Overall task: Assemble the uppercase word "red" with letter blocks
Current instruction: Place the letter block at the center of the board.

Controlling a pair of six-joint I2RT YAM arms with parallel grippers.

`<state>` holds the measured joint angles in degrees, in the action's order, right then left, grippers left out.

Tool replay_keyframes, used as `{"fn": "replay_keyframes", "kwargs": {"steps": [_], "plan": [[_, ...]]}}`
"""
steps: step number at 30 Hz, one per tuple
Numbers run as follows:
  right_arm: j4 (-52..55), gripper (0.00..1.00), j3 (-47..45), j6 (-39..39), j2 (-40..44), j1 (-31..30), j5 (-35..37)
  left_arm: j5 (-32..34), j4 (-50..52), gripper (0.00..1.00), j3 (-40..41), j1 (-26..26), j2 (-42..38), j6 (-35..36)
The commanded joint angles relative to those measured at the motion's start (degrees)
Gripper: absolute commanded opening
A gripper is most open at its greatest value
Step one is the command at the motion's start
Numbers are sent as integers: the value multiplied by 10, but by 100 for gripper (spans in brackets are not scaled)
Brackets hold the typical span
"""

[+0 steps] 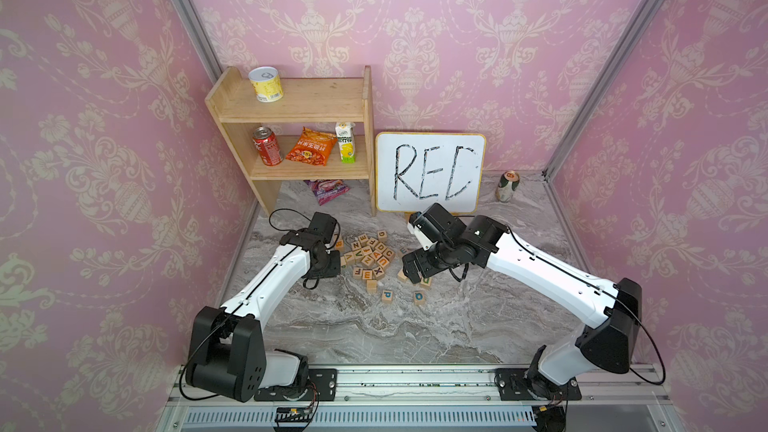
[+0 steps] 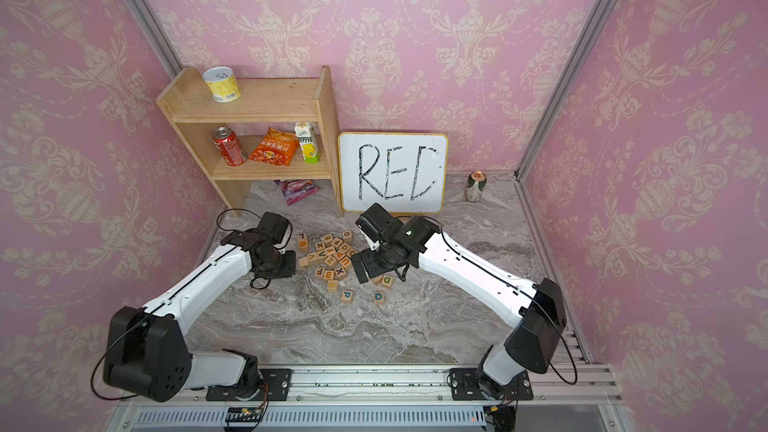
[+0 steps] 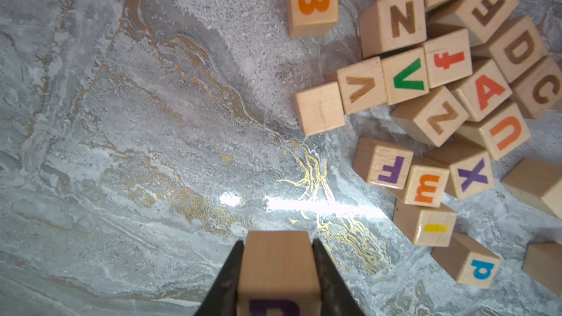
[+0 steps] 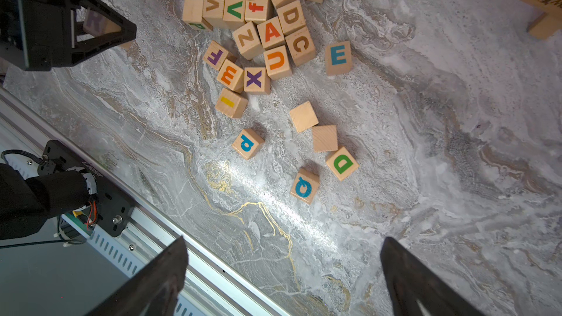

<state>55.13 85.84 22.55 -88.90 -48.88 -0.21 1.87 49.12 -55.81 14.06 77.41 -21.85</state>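
Purple-R pale wooden cube [image 3: 278, 265] clamped in left gripper [image 3: 277, 242]; right gripper [image 4: 283, 240] agape. Set down letter-up, leaving room for blue-E cube [image 4: 338, 57], green-D cube [image 4: 342, 163].

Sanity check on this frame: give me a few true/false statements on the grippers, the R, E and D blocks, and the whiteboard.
1. The left gripper is shut on the purple R block. True.
2. The right gripper holds the green D block. False: it is open and empty; the D lies on the table.
3. The blue E block stands apart from the pile. True.
4. The whiteboard lies flat. False: it stands upright beside the shelf.
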Motion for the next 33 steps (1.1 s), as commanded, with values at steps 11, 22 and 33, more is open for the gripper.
{"fn": "replay_keyframes", "kwargs": {"steps": [11,22,33], "plan": [[-22,100,-85,22,72,4,-8,20,43,2,-15,99,-33,-141],[-69,100,-169,67,115,3,-19,59,28,2,4,227,-28,-227],[-109,100,-256,98,177,-34,19,82,-11,2,30,335,-8,-307]]}}
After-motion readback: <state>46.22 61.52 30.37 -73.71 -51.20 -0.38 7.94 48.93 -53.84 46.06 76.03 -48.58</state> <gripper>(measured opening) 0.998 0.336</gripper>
